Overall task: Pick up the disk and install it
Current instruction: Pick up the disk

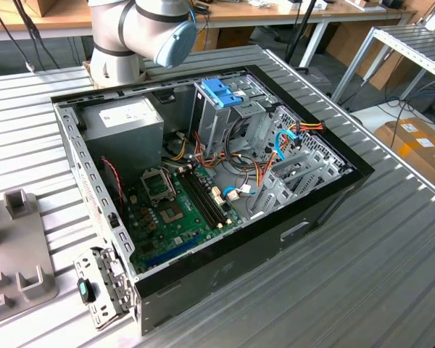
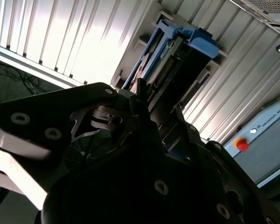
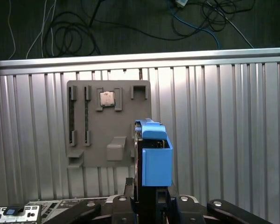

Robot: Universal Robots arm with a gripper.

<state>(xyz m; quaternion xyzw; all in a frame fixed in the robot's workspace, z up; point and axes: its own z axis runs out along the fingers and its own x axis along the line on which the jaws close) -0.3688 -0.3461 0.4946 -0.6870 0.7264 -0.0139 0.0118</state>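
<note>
End effector (image 3: 147,198): closed on the disk (image 3: 156,161), which stands edge-on between my fingers, its blue side rail facing the first wrist view. In the second wrist view the disk (image 2: 177,51) extends away from my dark finger housing, blue rail at its far end. The disk is held clear above the ribbed metal desk (image 3: 224,130). A grey fixture plate (image 3: 109,123) lies on the desk beyond it, carrying a processor chip (image 3: 107,99). In the exterior view the computer case (image 1: 225,272) lies open, with a blue latch piece (image 1: 221,93) atop its drive cage (image 1: 210,127).
</note>
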